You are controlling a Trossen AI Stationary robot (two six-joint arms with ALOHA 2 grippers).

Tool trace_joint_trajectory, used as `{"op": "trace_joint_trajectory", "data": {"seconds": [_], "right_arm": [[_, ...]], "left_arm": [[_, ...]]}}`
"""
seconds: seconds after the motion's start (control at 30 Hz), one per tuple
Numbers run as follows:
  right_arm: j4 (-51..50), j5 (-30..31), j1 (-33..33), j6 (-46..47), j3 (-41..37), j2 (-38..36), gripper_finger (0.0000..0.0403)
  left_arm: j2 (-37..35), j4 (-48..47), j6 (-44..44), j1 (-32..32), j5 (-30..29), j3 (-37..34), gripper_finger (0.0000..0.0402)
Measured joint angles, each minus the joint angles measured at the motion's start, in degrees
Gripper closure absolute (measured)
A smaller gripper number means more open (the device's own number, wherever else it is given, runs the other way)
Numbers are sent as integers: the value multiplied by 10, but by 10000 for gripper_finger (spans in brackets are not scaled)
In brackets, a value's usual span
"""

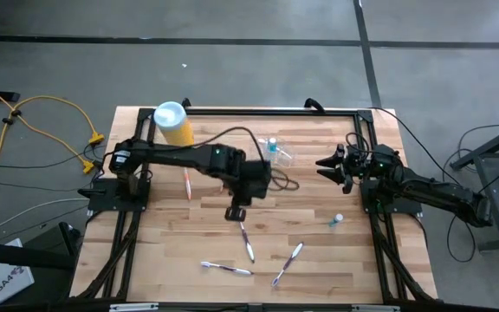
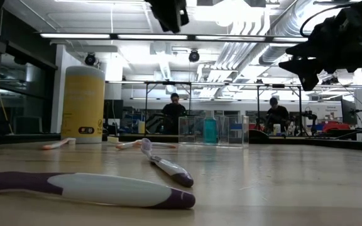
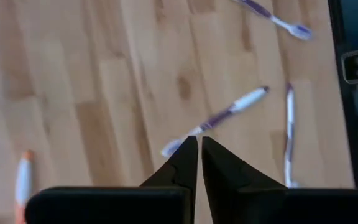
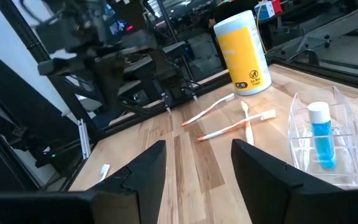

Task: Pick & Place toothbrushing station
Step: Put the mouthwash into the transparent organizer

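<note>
**Right wrist looking over the holder and brushes**

The right gripper is hovering with its fingers spread apart above the wooden surface. The clear holder cup is standing nearby, carrying a blue tube. Three orange-handled toothbrushes are lying between it and the yellow canister. The other arm is showing farther off.
</note>
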Motion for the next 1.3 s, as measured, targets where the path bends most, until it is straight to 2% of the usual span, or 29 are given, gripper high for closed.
{"op": "trace_joint_trajectory", "data": {"seconds": [0.1, 0.33, 0.53, 0.67, 0.77, 0.83, 0.9, 1.0, 1.1, 1.3], "right_arm": [[0, 0, 0, 0, 0, 0, 229], [0, 0, 0, 0, 0, 0, 229], [7, -1, 0, 7, 0, 0, 229], [21, -15, 0, 20, 0, 0, 229], [26, -22, 0, 21, 0, 0, 229], [27, -25, 0, 21, 0, 0, 229], [36, -25, 0, 20, 0, 0, 229], [65, -27, 0, 20, 0, 0, 229], [62, -27, 0, 18, 18, 0, 229], [-58, -27, 0, -39, 111, 16, 229]], "left_arm": [[0, -3, 1, -20, 14, 0, 387], [-13, 4, 48, -69, 97, 0, 387], [-64, 7, 100, -75, 200, -11, 387], [-126, 22, 147, -66, 301, -79, 387], [-184, 76, 166, -52, 372, -172, 387], [-225, 123, 155, -42, 390, -242, 387], [-267, 181, 118, -29, 382, -312, 387], [-330, 263, 37, -4, 328, -414, 387], [-392, 326, -9, 20, 280, -500, 387], [-516, 403, -33, 40, 266, -613, 387]]}}
